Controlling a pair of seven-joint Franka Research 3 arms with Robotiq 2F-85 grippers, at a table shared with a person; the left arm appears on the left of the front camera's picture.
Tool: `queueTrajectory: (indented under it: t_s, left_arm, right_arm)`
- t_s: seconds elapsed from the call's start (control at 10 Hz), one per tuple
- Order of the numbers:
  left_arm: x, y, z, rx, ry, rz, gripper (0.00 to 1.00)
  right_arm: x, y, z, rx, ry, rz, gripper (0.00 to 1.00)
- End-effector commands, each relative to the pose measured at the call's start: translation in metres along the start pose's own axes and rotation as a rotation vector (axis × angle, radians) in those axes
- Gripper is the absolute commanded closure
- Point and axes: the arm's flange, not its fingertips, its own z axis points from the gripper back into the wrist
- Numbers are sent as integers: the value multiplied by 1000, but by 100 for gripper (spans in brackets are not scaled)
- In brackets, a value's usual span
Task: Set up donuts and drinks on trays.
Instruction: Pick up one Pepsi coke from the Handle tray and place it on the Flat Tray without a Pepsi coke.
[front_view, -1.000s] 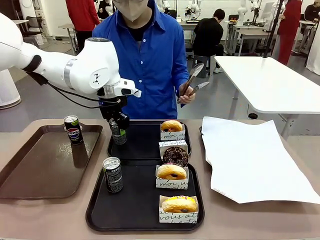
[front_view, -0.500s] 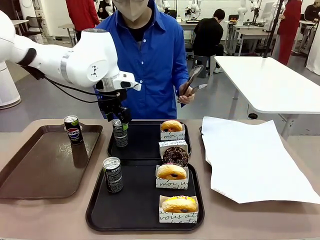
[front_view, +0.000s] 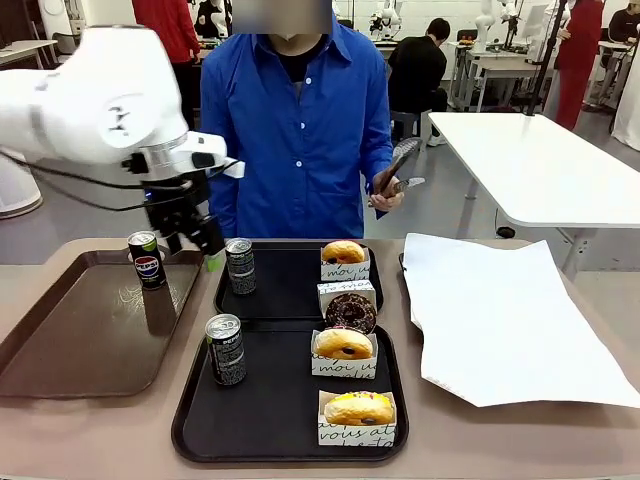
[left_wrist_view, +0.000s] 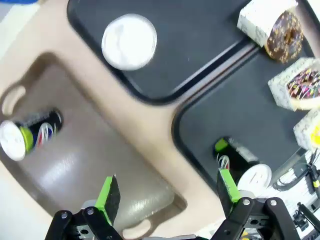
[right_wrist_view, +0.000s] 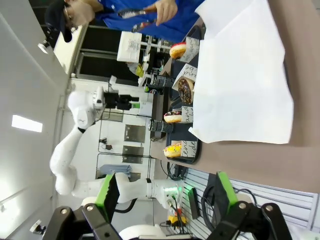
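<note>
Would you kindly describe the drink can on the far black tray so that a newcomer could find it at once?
Start from the two black trays in the table's middle and take the far tray, nearer the person. The can stands upright in that tray's left part, with sleeved donuts to its right. Unlike the can with the blue-and-red logo on the brown tray, its label is black and grey.

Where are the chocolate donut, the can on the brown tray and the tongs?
Chocolate donut (front_view: 351, 312), front view, on its dark icing.
Can on the brown tray (front_view: 147, 262), front view, on its label.
Tongs (front_view: 392, 172), front view, on the arms above the person's hand.
</note>
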Motion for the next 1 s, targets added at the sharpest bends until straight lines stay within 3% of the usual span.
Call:
queueTrajectory:
  t_s: [0.0,0.3,0.4,0.9]
  left_arm:
    - [-50,9,6,-13,-16,33,0]
    - [-111,27,13,18,-30,110,0]
    - [-72,19,9,12,-15,80,0]
    - [-72,19,9,12,-15,80,0]
  right_arm:
    - [1,0,0,14,-10,19,0]
    - [1,0,0,14,-10,19,0]
    - [1,0,0,14,-10,19,0]
    - [1,0,0,14,-10,19,0]
